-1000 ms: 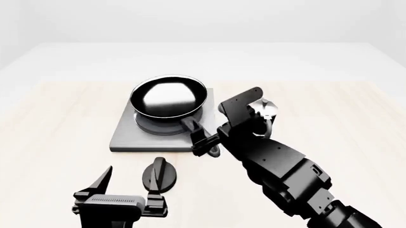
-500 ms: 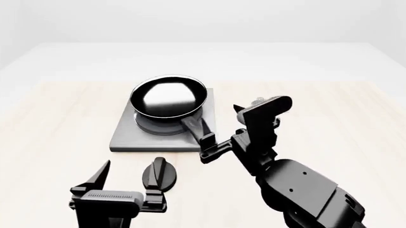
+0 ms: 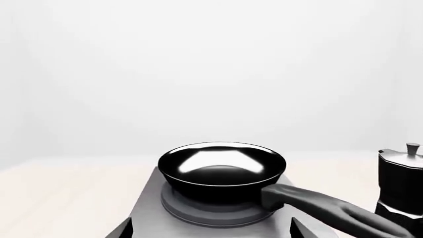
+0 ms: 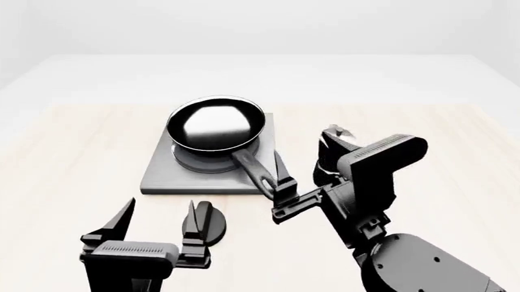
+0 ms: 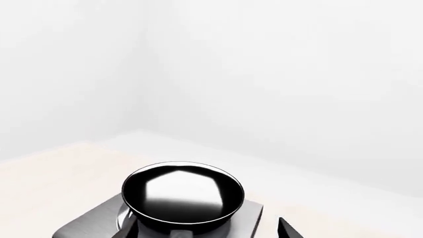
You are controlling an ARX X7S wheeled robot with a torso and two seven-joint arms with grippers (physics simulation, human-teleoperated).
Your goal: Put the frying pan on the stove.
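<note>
I see the frying pan [image 4: 215, 123] sitting on the stove [image 4: 162, 170], my left gripper [image 4: 154, 220] spread empty, and my right gripper [image 4: 284, 193] seemingly parted off the handle

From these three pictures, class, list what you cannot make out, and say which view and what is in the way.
- Coffee pot: cut by the left wrist view's edge; in the head view the right arm covers most of it.
- Pan handle: runs off the right wrist view's lower edge.
- Burner rings of the stove: mostly under the pan in every view.
- Knob: partly behind the left gripper in the head view.
</note>
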